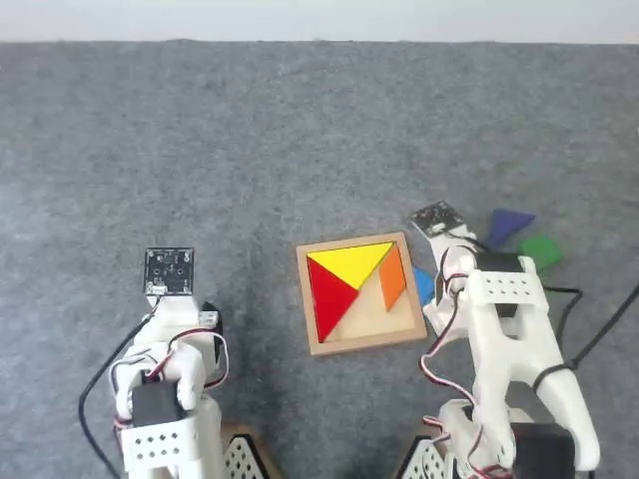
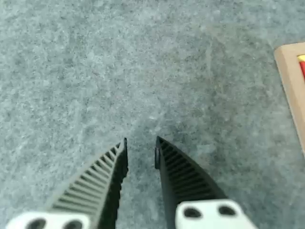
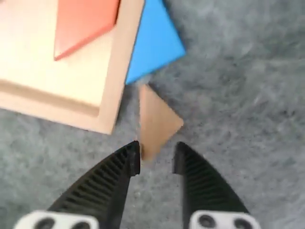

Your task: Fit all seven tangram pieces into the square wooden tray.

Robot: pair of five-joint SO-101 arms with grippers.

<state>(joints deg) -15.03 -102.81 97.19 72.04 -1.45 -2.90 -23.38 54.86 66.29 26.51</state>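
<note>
Tray (image 1: 303, 299) holds yellow triangle (image 1: 349, 264), red triangle (image 1: 329, 297), orange piece (image 1: 392, 279). Blue piece (image 1: 423, 286) against tray's right rim, tan triangle (image 3: 157, 121) just beside tray corner. Right gripper (image 3: 156, 160) fingers parted around tan triangle's tip. Left gripper (image 2: 141, 143) well left of tray, fingers parted, empty.

The left arm (image 1: 165, 399), standing well apart from the tray (image 1: 369, 342), is wearing white plastic shells around black servo blocks, with thin red, white and black cables looping along it. The right arm (image 1: 509, 339), just beside the tray, is showing the same white shells, a plate dotted with small holes, and black cables. The left end effector (image 2: 140, 148) and the right end effector (image 3: 157, 155) are showing black ribbed fingers on white bases with round screw holes.
</note>
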